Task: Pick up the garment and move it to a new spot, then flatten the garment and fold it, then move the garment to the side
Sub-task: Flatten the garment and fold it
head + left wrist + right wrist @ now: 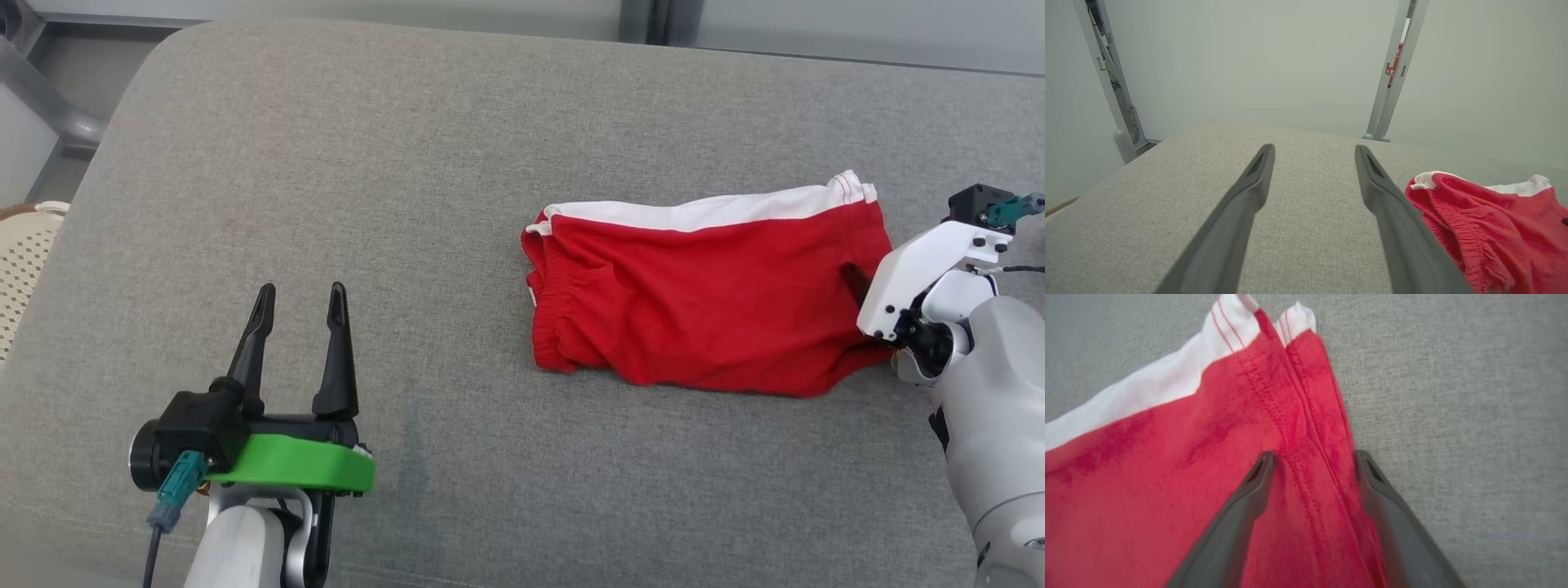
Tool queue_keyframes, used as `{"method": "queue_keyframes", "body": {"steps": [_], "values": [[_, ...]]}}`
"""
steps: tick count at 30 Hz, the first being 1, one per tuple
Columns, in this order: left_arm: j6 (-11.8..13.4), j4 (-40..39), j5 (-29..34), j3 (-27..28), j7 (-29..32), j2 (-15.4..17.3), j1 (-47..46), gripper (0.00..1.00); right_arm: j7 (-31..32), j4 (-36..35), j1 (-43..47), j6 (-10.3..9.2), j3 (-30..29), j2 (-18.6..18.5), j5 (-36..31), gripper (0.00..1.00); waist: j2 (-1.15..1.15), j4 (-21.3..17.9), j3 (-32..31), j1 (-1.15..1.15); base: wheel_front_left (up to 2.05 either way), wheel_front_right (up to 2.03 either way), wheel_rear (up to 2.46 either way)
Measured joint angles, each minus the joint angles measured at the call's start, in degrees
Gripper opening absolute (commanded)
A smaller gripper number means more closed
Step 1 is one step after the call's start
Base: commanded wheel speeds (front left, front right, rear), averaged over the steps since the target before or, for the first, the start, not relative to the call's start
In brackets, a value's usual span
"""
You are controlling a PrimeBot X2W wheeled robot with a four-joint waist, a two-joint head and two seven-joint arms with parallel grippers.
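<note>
Your right tool (1314, 457), fingers apart, straddles the hem of the red garment (710, 302) on the cushion (408, 163). Your left tool (300, 294) is apart and idle. This seems to be gripping for a fold: close on the cloth, then lift.

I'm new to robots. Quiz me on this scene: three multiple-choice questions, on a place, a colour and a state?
1. Where does the garment lie? A on the grey cushion, right of the left end effector; B on the floor; C in a drawer.
2. Its colours? A blue; B red with a white band; C black.
3. The right end effector is: A shut, lifting cloth; B folded away; C open, astride the garment's edge.
Answers: A, it rests on the cushion; B, red cloth, white band; C, jaws spread.
</note>
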Motion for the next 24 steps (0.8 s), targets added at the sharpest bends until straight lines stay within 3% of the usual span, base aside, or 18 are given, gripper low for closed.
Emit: {"method": "queue_keyframes", "body": {"steps": [7,8,9,19,24], "values": [[0.6,-0.5,-1.0,-0.6,0.0,0.0,0.4,1.00,0.6,2.3,-0.5,0.09,-4.3,0.5,-6.0,1.00,0.00,0.5,0.1,0.00,0.00,0.00,0.00],[0.6,-0.5,-1.0,-0.7,0.0,0.0,0.4,1.00,0.7,2.3,-0.5,0.12,-4.3,0.6,-7.0,0.63,0.00,0.4,0.1,0.00,0.00,0.00,0.00],[0.6,-0.5,-1.0,-0.7,0.0,0.0,0.4,1.00,0.7,2.2,-0.5,0.13,-4.3,0.7,-8.0,0.00,0.00,0.3,0.2,0.00,0.00,0.00,0.00],[1.2,0.2,-1.3,-0.6,0.0,-0.1,0.5,1.00,-2.0,-1.6,1.5,0.11,-4.3,2.3,-9.1,0.00,0.00,-2.2,-0.4,0.00,0.00,0.00,0.00],[1.5,0.2,-1.4,-0.2,0.0,-0.1,1.0,1.00,-3.1,-6.4,3.3,0.07,-3.9,-0.2,-8.9,0.00,0.00,-3.9,-1.7,0.00,0.00,0.00,0.00]]}}
